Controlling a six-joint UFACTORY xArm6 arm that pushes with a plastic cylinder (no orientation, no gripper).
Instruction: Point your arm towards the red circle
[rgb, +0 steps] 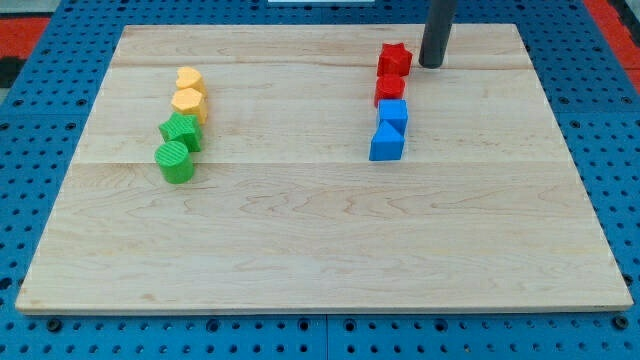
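Note:
The red circle (389, 89) sits on the wooden board (320, 230) at the upper right, in a column of blocks. A red star (394, 59) lies just above it. A blue block (393, 112) and a blue triangle-like block (386, 143) lie just below it. My tip (431, 64) is at the view's top right, just right of the red star and up-right of the red circle, not touching either.
At the upper left stands a second column: a yellow heart (189, 79), a yellow block (188, 101), a green star (181, 130) and a green cylinder (176, 160). A blue pegboard (30, 150) surrounds the board.

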